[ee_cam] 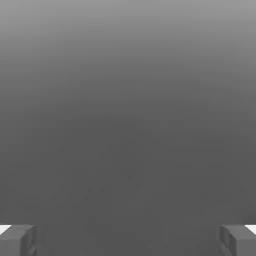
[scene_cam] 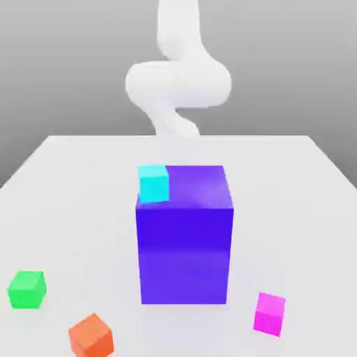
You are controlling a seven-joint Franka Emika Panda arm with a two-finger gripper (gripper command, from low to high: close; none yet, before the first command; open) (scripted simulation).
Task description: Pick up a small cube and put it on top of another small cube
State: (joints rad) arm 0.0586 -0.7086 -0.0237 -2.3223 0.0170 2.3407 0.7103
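Several small cubes show in the exterior view. A cyan cube (scene_cam: pixel 153 183) appears to sit on the left part of the top face of a big violet-blue block (scene_cam: pixel 185 254). On the table near the front lie a green cube (scene_cam: pixel 27 289), an orange cube (scene_cam: pixel 91 336) and a magenta cube (scene_cam: pixel 269 313). My white arm (scene_cam: pixel 178 84) rises behind the block, at the far side of the table. In the hand view my gripper (ee_cam: pixel 128 240) is open, its grey fingertips (ee_cam: pixel 17 240) far apart, with nothing between them and plain grey background beyond.
The white table (scene_cam: pixel 70 195) stretches around the big block, which stands tall in the middle. The green and orange cubes lie at the exterior view's left front, the magenta one at its right front.
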